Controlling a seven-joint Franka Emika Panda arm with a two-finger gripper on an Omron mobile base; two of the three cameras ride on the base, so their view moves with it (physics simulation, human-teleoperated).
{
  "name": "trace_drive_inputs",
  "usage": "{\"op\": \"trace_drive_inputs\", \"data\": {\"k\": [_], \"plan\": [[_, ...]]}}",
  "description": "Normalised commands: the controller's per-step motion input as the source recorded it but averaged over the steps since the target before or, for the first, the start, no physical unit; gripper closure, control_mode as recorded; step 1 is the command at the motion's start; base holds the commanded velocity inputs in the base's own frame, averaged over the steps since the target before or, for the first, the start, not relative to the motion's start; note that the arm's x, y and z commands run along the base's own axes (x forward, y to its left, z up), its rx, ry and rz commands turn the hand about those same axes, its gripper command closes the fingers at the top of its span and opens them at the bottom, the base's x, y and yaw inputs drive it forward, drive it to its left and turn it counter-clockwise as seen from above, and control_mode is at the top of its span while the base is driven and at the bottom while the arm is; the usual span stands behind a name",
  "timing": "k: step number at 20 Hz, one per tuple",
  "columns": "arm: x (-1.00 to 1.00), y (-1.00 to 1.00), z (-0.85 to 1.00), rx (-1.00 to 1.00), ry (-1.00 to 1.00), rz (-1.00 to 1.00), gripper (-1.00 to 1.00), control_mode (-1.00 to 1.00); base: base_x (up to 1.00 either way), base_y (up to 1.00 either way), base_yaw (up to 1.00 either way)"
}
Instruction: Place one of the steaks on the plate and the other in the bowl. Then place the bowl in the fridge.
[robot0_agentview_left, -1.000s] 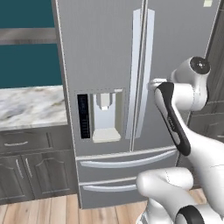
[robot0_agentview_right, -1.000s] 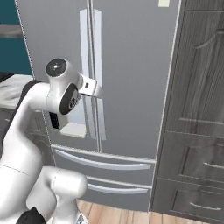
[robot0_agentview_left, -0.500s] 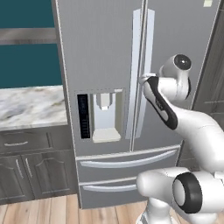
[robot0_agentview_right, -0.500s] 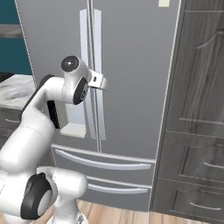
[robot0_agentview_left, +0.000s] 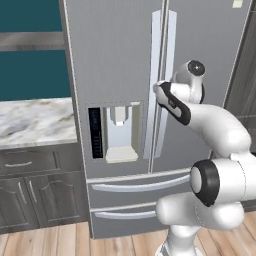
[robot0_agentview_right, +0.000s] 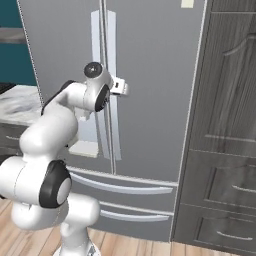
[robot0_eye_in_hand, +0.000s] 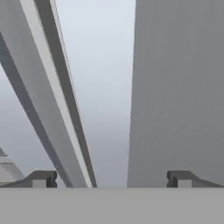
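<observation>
The fridge stands straight ahead with both upper doors shut and a water dispenser in its left door. My gripper is at mid height right in front of the two pale vertical door handles, where the doors meet. From the right it shows as the gripper beside the handles. In the hand view the gripper is open, its fingertips wide apart, and a handle bar runs slantwise between them close ahead. The steaks, the plate and the bowl are out of view.
A marble counter over dark cabinets adjoins the fridge on the left. A tall dark cabinet flanks it on the right. Two fridge drawers with bar handles lie below the doors, above a wooden floor.
The arm has stretched forward and the open gripper has closed in on the fridge's door handles, from about a hand's width to their right to right at them.
</observation>
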Motion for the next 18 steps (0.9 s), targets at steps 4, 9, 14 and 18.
{"op": "trace_drive_inputs", "data": {"k": [4, 9, 14, 18], "plan": [[0.49, -0.18, -0.10, -0.09, 0.00, 0.00, -1.00, -1.00, 0.00, 0.00, 0.00], [0.46, -0.05, -0.19, -0.04, 0.00, 0.01, -1.00, -1.00, 0.00, 0.00, 0.00], [0.25, 0.00, -0.06, 0.00, 0.00, 0.05, -1.00, -1.00, 0.00, 0.00, 0.00], [0.24, 0.00, 0.00, 0.00, 0.00, 0.05, 1.00, -1.00, 0.00, 0.00, 0.00]]}}
